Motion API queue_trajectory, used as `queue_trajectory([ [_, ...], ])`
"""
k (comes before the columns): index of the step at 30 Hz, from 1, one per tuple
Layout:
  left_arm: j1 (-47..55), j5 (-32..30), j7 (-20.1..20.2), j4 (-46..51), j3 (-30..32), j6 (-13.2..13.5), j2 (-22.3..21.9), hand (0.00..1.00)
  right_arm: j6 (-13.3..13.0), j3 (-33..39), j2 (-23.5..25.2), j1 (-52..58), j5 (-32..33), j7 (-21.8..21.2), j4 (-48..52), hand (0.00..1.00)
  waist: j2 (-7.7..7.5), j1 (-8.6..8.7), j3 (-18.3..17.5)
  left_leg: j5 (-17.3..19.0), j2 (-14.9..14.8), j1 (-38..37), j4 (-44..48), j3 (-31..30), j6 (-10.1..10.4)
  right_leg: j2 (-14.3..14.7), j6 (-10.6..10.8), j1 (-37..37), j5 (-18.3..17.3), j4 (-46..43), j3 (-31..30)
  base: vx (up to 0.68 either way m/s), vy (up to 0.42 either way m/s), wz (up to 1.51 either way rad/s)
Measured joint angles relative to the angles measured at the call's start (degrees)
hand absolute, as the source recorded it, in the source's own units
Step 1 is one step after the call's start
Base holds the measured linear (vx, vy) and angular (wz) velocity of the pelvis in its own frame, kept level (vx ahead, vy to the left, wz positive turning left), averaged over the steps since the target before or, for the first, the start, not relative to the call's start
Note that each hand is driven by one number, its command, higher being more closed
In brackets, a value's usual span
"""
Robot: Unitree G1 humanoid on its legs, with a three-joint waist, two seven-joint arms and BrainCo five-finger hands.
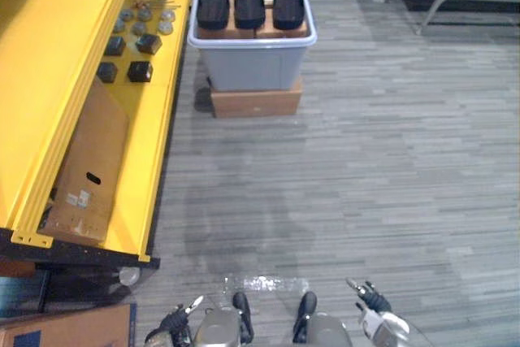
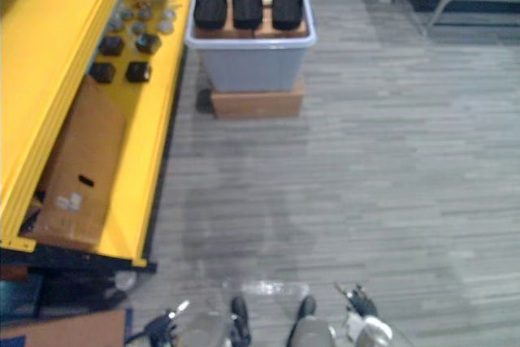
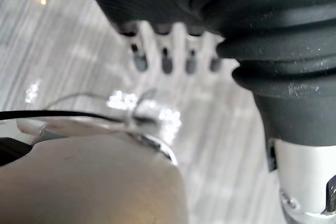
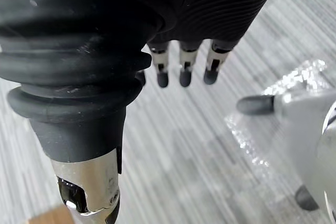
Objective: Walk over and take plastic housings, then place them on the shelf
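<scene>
Both hands hang low and hold nothing. The left hand (image 3: 169, 39) has its fingers (image 3: 167, 60) straight, side by side in a loose row with small gaps, pointing down at bare grey floor (image 1: 390, 160). The right hand (image 4: 185, 59) is the same: fingers (image 4: 163, 72) straight and relaxed in a row over the floor. The three black housings (image 1: 249, 7) are well ahead of both sets of fingertips, lying side by side on brown card at the top of a grey bin (image 1: 252, 67). The bin stands on a flat box (image 1: 256, 103). The yellow shelf (image 1: 73, 54) runs ahead of the left fingers and off to their outer side, well apart from them. It carries small dark parts (image 1: 140, 71) at its far end and a cardboard sheet (image 1: 93, 168) nearer. A clear wrap (image 1: 264, 284) lies on the floor between the two hands, just ahead of the fingertips.
</scene>
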State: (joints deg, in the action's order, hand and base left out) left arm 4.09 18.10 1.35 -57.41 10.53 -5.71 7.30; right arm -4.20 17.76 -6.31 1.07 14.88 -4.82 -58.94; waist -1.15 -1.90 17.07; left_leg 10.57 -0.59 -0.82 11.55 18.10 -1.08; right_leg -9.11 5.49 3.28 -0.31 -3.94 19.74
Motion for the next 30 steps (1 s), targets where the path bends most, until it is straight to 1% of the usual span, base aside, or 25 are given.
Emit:
queue_trajectory([
  [1, 1.07, 0.07, 0.05, -0.01, 0.04, 0.37, -0.18, 0.00, 0.00, -0.02, 0.01, 1.05, -1.06, -0.12, 0.00, 0.00, -0.02, -0.09, -0.86, 0.37, -0.17, -1.45, -0.21, 0.23, 0.30, 0.24, 0.00, 1.48, 0.00, 0.82, -0.30, 0.03, -0.001, -0.09],
  [4, 1.39, 0.07, 0.04, -0.03, -0.05, 0.64, -0.43, 0.00, 0.04, -0.04, -0.04, 2.21, -1.24, -0.52, -0.01, 0.00, 0.13, -0.15, -2.87, 0.44, -0.33, -1.93, -0.58, 0.22, 0.31, 0.36, 0.02, 2.06, 0.04, 1.51, -0.16, 0.05, 0.002, -0.04],
  [7, 1.40, 0.04, 0.43, -0.16, -0.45, 0.67, -0.43, 0.00, 0.26, -0.77, -0.05, 2.88, -1.26, -1.68, -0.01, 0.00, 0.33, -0.08, -3.27, 0.43, -0.31, -3.40, -0.95, -0.19, 0.31, 0.42, 0.02, 3.84, 0.04, 1.87, 0.44, 0.01, -0.007, 0.06],
  [11, 1.51, 0.05, 2.52, -0.66, -0.61, 0.39, -0.43, 0.00, 0.48, -1.07, -0.05, 3.12, -2.27, -1.82, -0.02, 0.00, 0.53, -0.13, -4.39, 0.26, 0.01, -3.28, -1.13, -0.54, 0.06, 0.19, 0.13, 3.80, 0.10, 1.87, 0.74, -0.02, 0.007, 0.05],
  [14, 2.02, 0.02, 2.73, -1.31, -0.73, 0.38, -0.44, 0.00, 0.70, -1.09, -0.01, 3.91, -2.23, -1.74, -0.06, 0.00, 0.60, -0.11, -5.35, -0.65, 0.81, -3.44, -2.74, -1.58, -0.76, 0.03, 0.25, 3.80, 0.16, 1.98, 1.71, -0.03, 0.012, 0.17],
  [16, 2.36, 0.06, 2.72, -1.30, -0.95, 0.76, -0.46, 0.00, 0.88, -1.07, 0.06, 4.44, -2.19, -1.61, -0.26, 0.00, 0.30, -0.15, -5.65, -1.99, 1.58, -4.33, -4.91, -1.91, -0.89, -0.33, 0.42, 3.94, 0.28, 2.21, 2.13, -0.03, 0.025, 0.14],
  [18, 3.50, 1.38, 2.51, -1.32, -1.18, 1.18, -0.35, 0.00, 2.09, -1.03, 0.61, 4.60, -2.20, -1.71, -0.44, 0.00, -0.08, -0.17, -6.11, -3.69, 2.28, -5.80, -8.16, -1.91, -0.98, -0.77, 0.51, 4.12, 0.47, 2.59, 2.14, -0.02, 0.034, 0.01],
  [21, 4.60, 1.79, 2.48, -1.34, -1.12, 1.66, -0.36, 0.00, 2.96, -1.02, 1.64, 5.43, -2.25, -2.48, -0.74, 0.00, -0.34, -0.27, -6.54, -4.77, 2.70, -8.03, -10.99, -1.74, -0.93, -0.79, 0.57, 5.10, 0.52, 3.01, 2.15, 0.00, 0.013, -0.02],
  [24, 4.62, 1.71, 2.53, -1.74, -1.07, 1.64, -0.30, 0.00, 3.40, -1.01, 2.01, 5.41, -2.22, -2.78, -0.76, 0.00, -0.40, -0.24, -6.57, -4.98, 2.98, -8.27, -11.57, -1.73, -0.94, -0.86, 0.90, 5.55, 0.72, 3.58, 2.16, 0.00, 0.000, 0.00],
  [26, 4.54, 1.63, 2.52, -1.75, -1.02, 1.59, -0.24, 0.00, 4.55, -1.01, 1.98, 5.30, -2.18, -2.84, -0.80, 0.00, -0.61, -0.24, -6.42, -4.82, 3.10, -8.02, -11.03, -1.71, -0.87, -0.98, 1.02, 5.48, 0.80, 3.56, 2.16, 0.00, 0.000, 0.00],
  [27, 4.49, 1.64, 2.53, -1.78, -0.98, 1.54, -0.10, 0.00, 5.71, -1.03, 2.02, 5.10, -2.14, -3.06, -1.10, 0.00, -0.85, -0.27, -6.25, -4.27, 3.04, -7.64, -10.24, -1.63, -1.05, -1.22, 1.05, 5.29, 0.82, 3.48, 2.12, 0.00, 0.000, 0.00],
  [28, 4.32, 1.67, 2.53, -1.80, -0.66, 1.48, 0.05, 0.00, 6.96, -1.01, 2.05, 4.49, -2.08, -3.68, -1.28, 0.00, -1.20, -0.31, -6.11, -2.80, 2.60, -5.99, -7.52, -1.48, -1.30, -1.39, 1.03, 4.49, 0.75, 2.59, 2.10, -0.01, 0.028, -0.07],
  [29, 4.22, 1.77, 2.62, -1.79, -0.56, 1.42, 0.21, 0.00, 7.71, -1.00, 2.05, 3.74, -1.84, -4.13, -1.43, 0.00, -1.31, -0.41, -5.96, -0.74, 2.12, -4.17, -4.35, -1.13, -1.69, -1.88, 1.46, 3.13, -0.42, 0.36, 2.05, -0.01, 0.031, -0.06],
  [30, 4.03, 1.93, 2.72, -1.95, -0.56, 1.06, 0.33, 0.00, 8.34, -0.95, 1.95, 3.13, -0.89, -4.26, -1.67, 0.00, -1.17, -0.38, -5.82, 1.63, 1.55, -2.34, -0.95, -1.16, -2.19, -2.73, 2.57, 1.10, -2.08, -3.97, 1.92, -0.03, 0.068, -0.02],
])
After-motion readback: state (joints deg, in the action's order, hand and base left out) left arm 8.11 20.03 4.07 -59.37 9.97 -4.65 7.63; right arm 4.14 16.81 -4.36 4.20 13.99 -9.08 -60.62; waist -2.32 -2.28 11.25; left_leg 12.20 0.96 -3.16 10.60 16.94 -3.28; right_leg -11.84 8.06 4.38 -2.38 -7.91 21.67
